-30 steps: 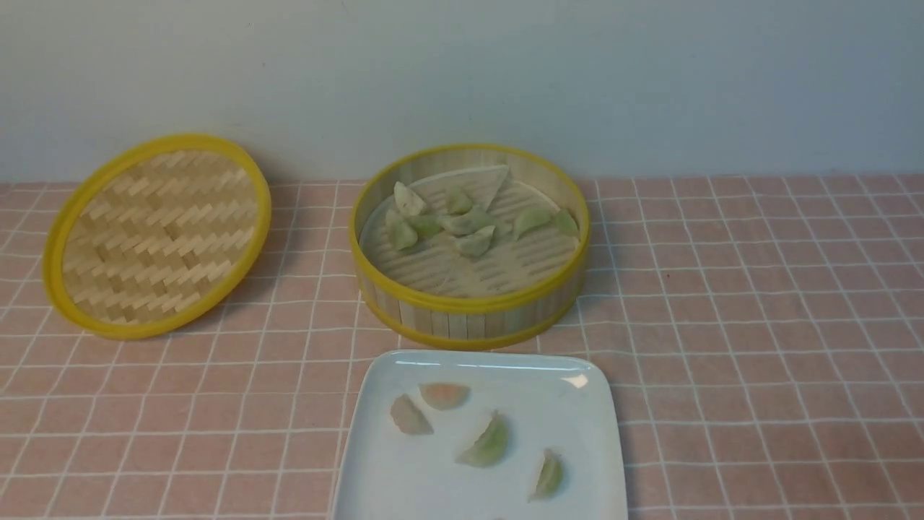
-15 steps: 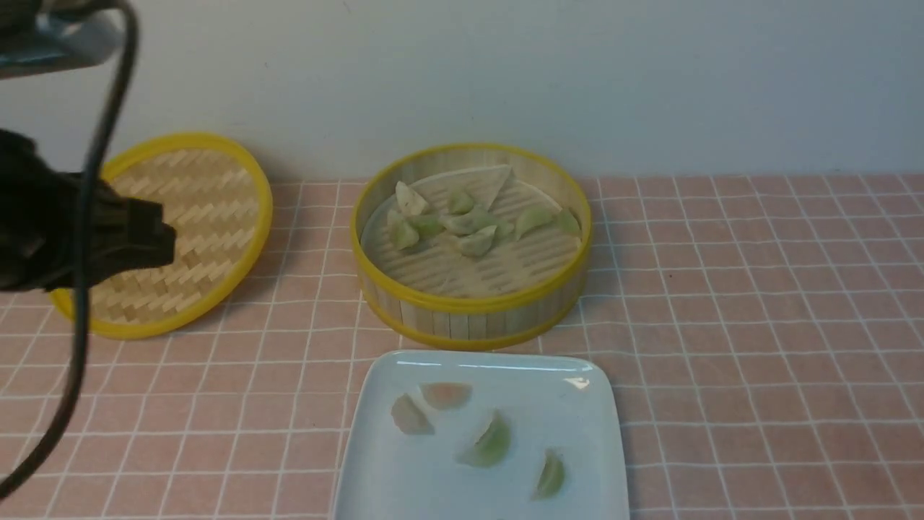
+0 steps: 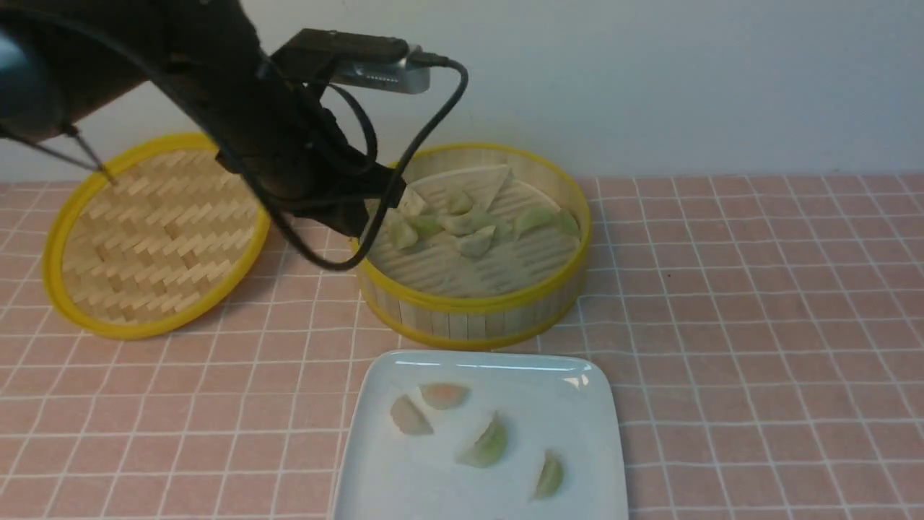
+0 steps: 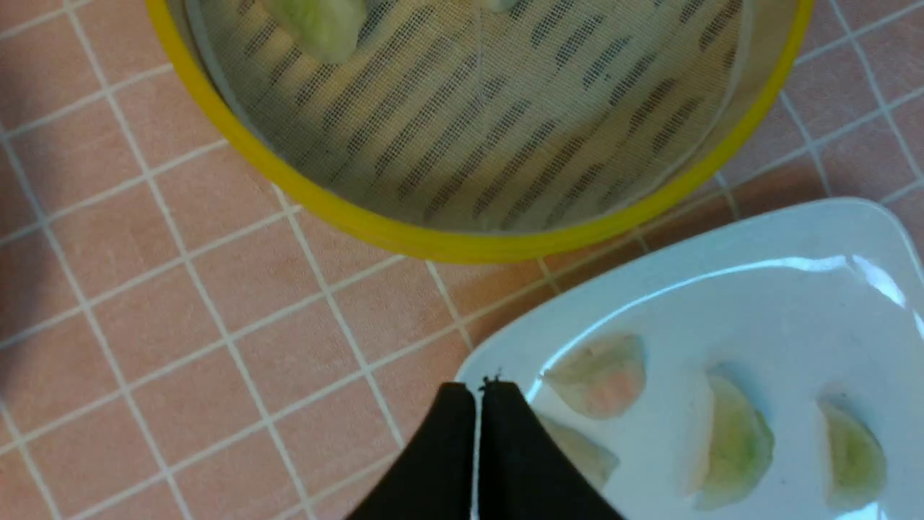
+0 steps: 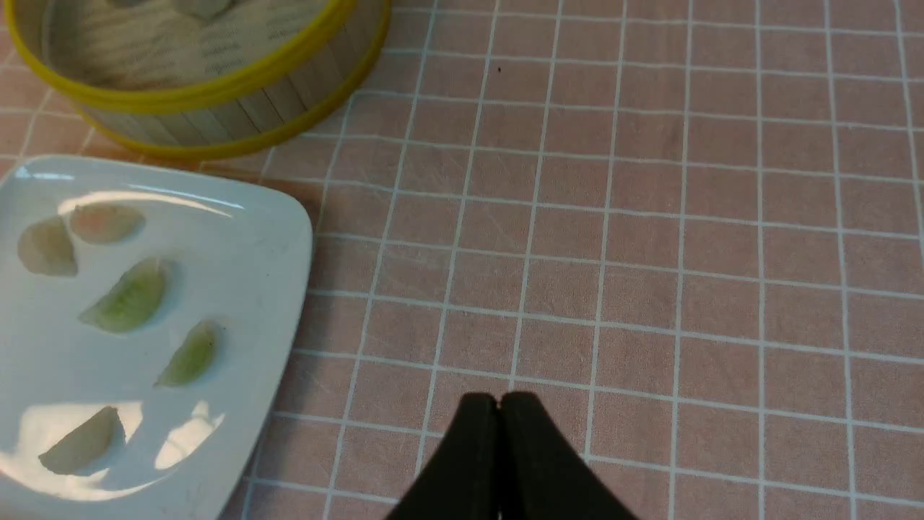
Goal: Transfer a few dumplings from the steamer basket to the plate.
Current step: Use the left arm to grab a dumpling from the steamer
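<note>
The steamer basket (image 3: 469,303) stands at the table's middle back and holds several pale green dumplings (image 3: 473,242). The white plate (image 3: 577,433) lies just in front of it with several dumplings (image 3: 487,442), one of them pinkish (image 3: 445,394). My left arm (image 3: 289,144) reaches in from the upper left, and its dark end hangs at the basket's left rim. My left gripper (image 4: 476,390) is shut and empty, seen above the plate's corner (image 4: 758,303). My right gripper (image 5: 499,401) is shut and empty over bare cloth, to the right of the plate (image 5: 238,238).
The flat woven yellow-rimmed lid (image 3: 155,235) leans at the back left against the wall. A pink checked cloth (image 3: 758,325) covers the table. A black cable (image 3: 404,166) loops from the left wrist down past the basket's left rim.
My left arm has swung in from the left edge, past the lid, to the basket's left rim. Basket, plate and dumplings have not moved.
</note>
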`<state>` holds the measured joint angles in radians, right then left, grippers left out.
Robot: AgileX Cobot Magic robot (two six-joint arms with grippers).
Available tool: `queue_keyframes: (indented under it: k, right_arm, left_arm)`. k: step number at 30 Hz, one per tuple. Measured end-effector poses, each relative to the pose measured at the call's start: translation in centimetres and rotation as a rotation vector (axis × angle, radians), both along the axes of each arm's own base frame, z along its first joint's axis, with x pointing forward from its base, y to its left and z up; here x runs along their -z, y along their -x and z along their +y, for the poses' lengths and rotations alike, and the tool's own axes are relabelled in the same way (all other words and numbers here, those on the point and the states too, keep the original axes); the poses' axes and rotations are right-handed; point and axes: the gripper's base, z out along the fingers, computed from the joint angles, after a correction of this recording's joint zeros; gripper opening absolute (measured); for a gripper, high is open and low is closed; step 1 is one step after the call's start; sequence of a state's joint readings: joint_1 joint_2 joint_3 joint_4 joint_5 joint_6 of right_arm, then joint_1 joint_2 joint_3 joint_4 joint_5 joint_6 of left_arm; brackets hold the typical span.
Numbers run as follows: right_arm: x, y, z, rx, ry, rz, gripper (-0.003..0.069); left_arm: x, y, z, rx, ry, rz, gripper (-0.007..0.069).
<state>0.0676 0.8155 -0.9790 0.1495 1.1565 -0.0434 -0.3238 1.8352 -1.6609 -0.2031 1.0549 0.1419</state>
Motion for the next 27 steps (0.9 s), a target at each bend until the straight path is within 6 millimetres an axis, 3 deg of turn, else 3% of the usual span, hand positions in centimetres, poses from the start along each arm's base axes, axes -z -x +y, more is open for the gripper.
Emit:
queue_keyframes:
  k: [4, 8, 10, 13, 18, 27]
  right_arm:
    - [0.3, -1.6, 0.2, -0.007, -0.011, 0.048, -0.0015]
    - [0.5, -2.0, 0.4, -0.010, -0.027, 0.051, -0.0015]
    - [0.5, -2.1, 0.4, -0.010, -0.028, 0.049, -0.0015]
    - [0.5, -2.1, 0.4, -0.010, -0.030, 0.047, -0.0015]
    - [0.5, -2.1, 0.4, -0.010, -0.030, 0.049, -0.0015]
    - [0.5, -2.0, 0.4, -0.012, -0.029, 0.058, -0.0015]
  left_arm:
    - [1.3, -3.6, -1.6, 0.048, -0.066, -0.020, 0.0028]
    - [3.8, -7.3, -2.6, 0.041, -0.115, -0.046, 0.0139]
    - [4.5, -8.2, -2.8, 0.035, -0.125, -0.052, 0.0180]
    - [7.3, -10.4, -3.2, 0.032, -0.164, -0.058, 0.0339]
    - [10.4, -12.1, -3.6, 0.031, -0.188, -0.099, 0.0480]
    - [13.6, -13.0, -3.7, 0.036, -0.208, -0.098, 0.0475]
